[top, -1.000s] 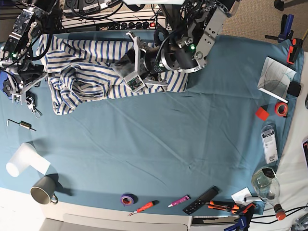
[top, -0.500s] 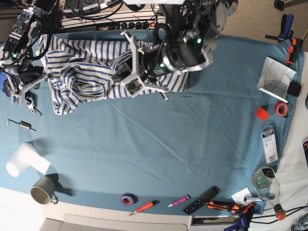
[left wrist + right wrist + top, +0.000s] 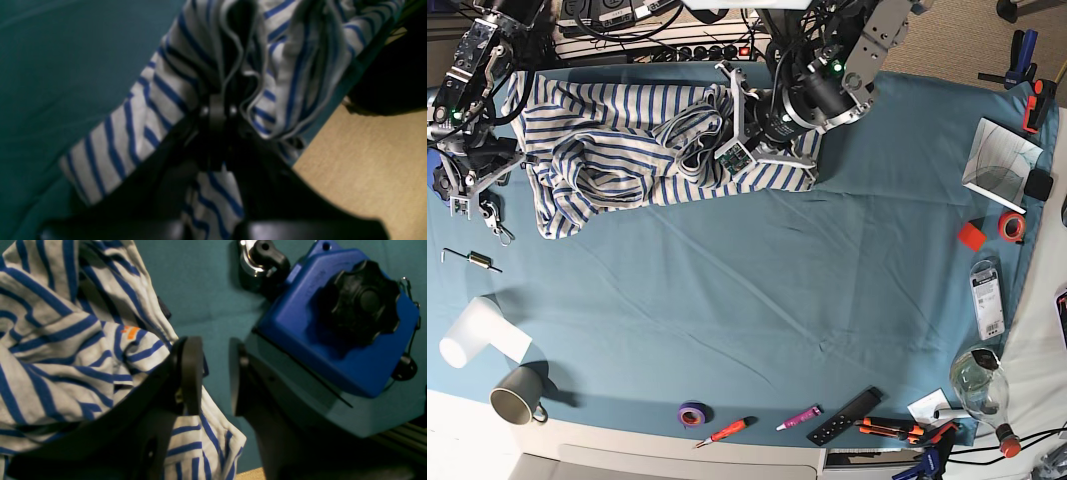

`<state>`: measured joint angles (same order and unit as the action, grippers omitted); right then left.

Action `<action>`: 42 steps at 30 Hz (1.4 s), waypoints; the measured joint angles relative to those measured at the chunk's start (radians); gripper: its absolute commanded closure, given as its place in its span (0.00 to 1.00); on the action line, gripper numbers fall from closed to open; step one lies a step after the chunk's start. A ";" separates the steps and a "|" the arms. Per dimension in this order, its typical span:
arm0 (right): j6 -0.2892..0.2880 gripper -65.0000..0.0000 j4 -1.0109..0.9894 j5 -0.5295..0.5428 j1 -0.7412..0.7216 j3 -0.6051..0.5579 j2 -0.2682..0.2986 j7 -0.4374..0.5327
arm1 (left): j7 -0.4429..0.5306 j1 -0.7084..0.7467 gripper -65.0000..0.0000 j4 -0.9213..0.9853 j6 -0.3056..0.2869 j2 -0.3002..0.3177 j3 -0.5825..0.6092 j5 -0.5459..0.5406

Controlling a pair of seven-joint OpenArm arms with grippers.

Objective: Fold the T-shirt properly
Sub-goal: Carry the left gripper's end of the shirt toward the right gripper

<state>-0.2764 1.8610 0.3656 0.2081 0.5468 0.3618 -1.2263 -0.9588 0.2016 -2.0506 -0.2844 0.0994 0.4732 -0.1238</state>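
The T-shirt (image 3: 607, 140), white with blue stripes, lies crumpled at the back left of the teal cloth-covered table (image 3: 757, 290). My left gripper (image 3: 712, 120) is shut on a bunched fold of the shirt near its right half. In the left wrist view the black fingers (image 3: 218, 111) pinch the striped cloth (image 3: 160, 96), close to the table's edge. My right gripper (image 3: 479, 205) hovers at the shirt's left edge. In the right wrist view it (image 3: 215, 373) stands open with a narrow gap and holds nothing; the shirt (image 3: 66, 340), with a small orange mark, lies beside its left finger.
A blue clamp (image 3: 333, 323) sits just left of the right gripper. A hex key (image 3: 472, 260), white roll (image 3: 467, 335) and grey mug (image 3: 515, 395) lie front left. Purple tape (image 3: 692, 412), tools and a remote (image 3: 845, 415) line the front. A booklet (image 3: 999, 150) and glass flask (image 3: 977, 375) are right.
My left gripper has moved to the right toward the back edge and has now shut. The right arm has not moved.
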 measured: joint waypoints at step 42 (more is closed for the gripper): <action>0.000 0.77 0.000 0.000 0.000 0.000 0.000 0.024 | -0.142 -0.241 1.00 0.196 0.129 -0.180 0.162 0.072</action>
<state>-0.2760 1.8610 0.3653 0.2081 0.5468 0.3618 -1.2018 -1.1007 -0.0399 -1.8545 -0.1558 -0.0811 0.6350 -0.0521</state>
